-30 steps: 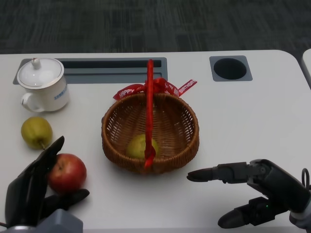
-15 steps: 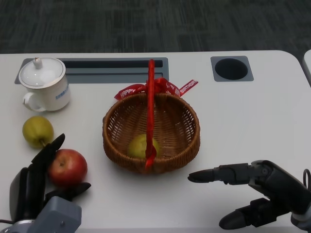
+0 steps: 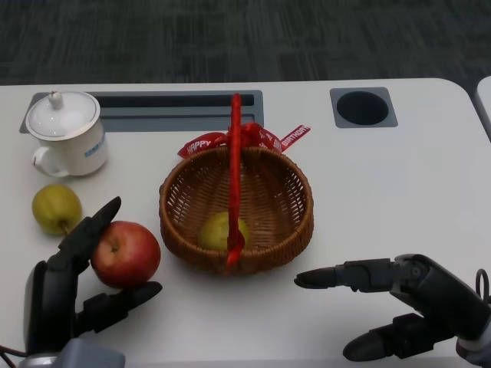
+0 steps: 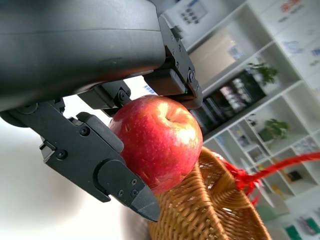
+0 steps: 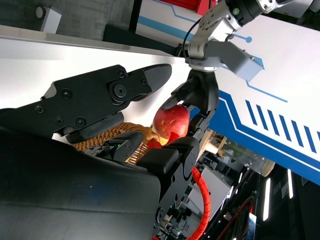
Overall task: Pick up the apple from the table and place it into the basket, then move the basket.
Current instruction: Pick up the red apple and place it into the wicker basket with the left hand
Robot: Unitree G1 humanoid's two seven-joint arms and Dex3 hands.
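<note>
Now lifting off the table [image 3: 399,176], closer to the woven basket [image 3: 291,230] than half a second ago: red apple [image 3: 126,254], sitting at nine o'clock of the basket. Likely handling as firm, smooth, fairly weighty; gripping across its widest part. Clamping it between fingers, left hand [image 3: 73,295]. Hovering at five o'clock, right hand [image 3: 403,303], fingers spread, holding nothing.

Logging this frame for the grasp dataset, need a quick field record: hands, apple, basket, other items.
left hand: grips apple
right hand: open, right of basket, holds nothing
apple: red, in left hand, beside basket rim, not yet inside
basket: wicker, red handle, holds one pear
second pear: on table, left of apple
cup: white, lidded, far left
</note>
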